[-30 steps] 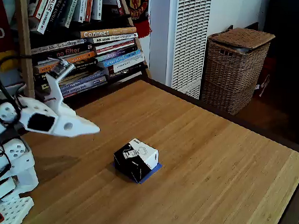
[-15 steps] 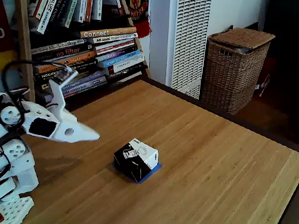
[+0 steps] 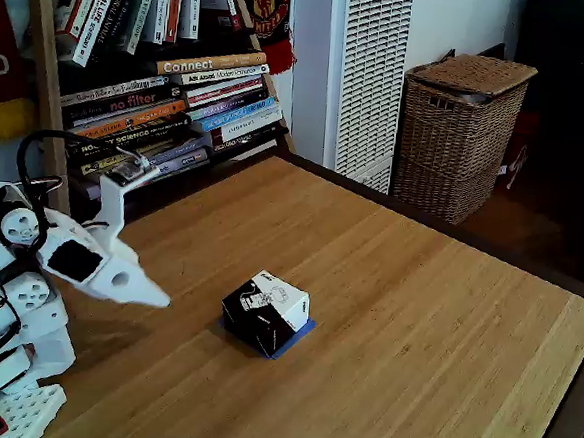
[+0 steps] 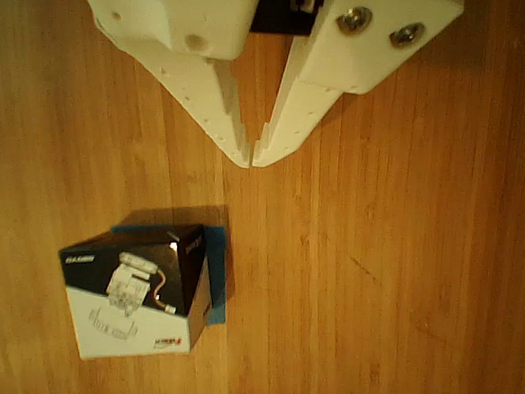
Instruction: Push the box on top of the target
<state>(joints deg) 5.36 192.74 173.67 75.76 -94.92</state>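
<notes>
The box (image 3: 266,310) already sits mostly over the target (image 4: 217,279) mid-surface, just a blue sliver peeking out, so it's basically done; gripper (image 4: 252,157) hovers nearby, jaws pinched together, empty.

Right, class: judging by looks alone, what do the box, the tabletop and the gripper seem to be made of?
The box: probably printed cardboard, slightly glossy, with sharp folded edges. The tabletop: wood, perhaps bamboo, in narrow strips with a smooth satin finish. The gripper: matte white plastic, likely 3D-printed, with metal screws.
</notes>
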